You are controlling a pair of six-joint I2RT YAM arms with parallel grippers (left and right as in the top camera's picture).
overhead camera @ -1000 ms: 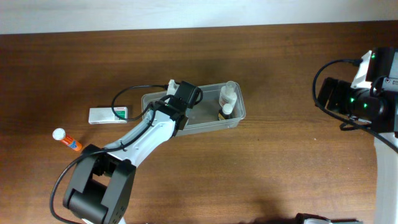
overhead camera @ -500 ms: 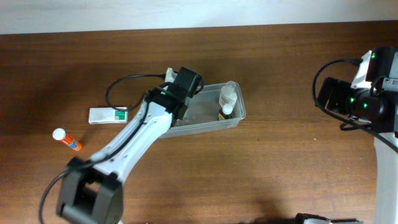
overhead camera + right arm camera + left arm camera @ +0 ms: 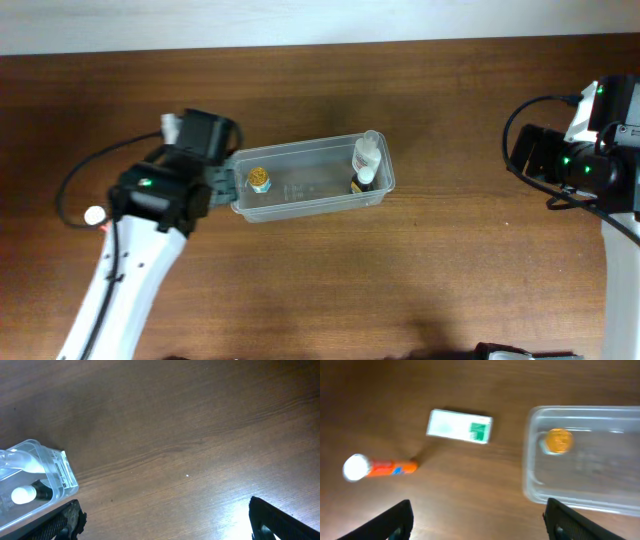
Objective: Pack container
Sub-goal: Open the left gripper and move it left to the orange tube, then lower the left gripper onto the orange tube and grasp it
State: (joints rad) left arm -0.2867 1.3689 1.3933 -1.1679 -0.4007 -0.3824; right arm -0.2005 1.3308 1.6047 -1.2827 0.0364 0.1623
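Note:
The clear container (image 3: 318, 200) lies mid-table. At its left end rests a small gold-capped bottle (image 3: 259, 181); a white bottle (image 3: 367, 154) and a dark one (image 3: 358, 184) stand at its right end. My left gripper (image 3: 222, 186) hovers just off the container's left end, open and empty. In the left wrist view my left gripper (image 3: 480, 527) spreads over bare wood, with the container (image 3: 532, 485) and the gold-capped bottle (image 3: 558, 440) to the right. My right gripper (image 3: 170, 525) is open and empty, far right of the container (image 3: 62, 477).
A white box with green print (image 3: 460, 426) and an orange tube with a white cap (image 3: 380, 467) lie on the wood left of the container. In the overhead view only the tube's cap (image 3: 95, 214) shows beside my left arm. The right arm (image 3: 590, 160) stays at the table's right edge.
My left gripper has opened, pulled back leftward out of the container and left the gold-capped bottle at its left end. The right arm has not moved.

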